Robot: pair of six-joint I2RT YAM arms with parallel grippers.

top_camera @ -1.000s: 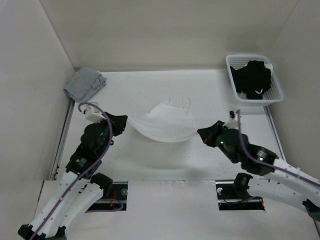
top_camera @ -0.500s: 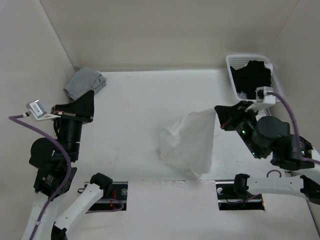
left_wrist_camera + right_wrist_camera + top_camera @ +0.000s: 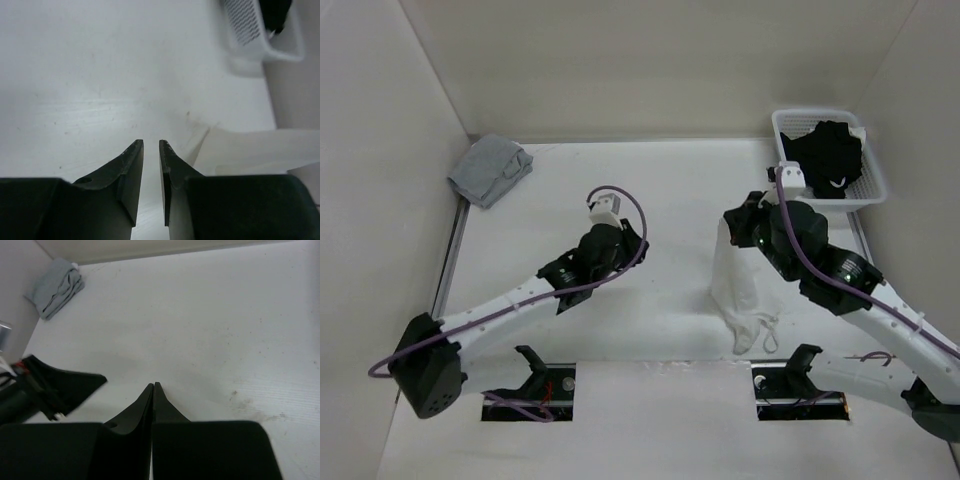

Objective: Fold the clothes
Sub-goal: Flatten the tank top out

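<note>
While the right gripper (image 3: pixel 152 385) clamps the hem of the camisole (image 3: pixel 735 290), I see it hanging down to the table (image 3: pixel 620 180), right of centre, straps (image 3: pixel 772 330) lowest. Left gripper (image 3: pixel 151 142): narrow gap, empty, near it.

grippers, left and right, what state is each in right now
left gripper: slightly open, nothing between the jaws
right gripper: shut, pinching the white camisole, which hangs from it
</note>
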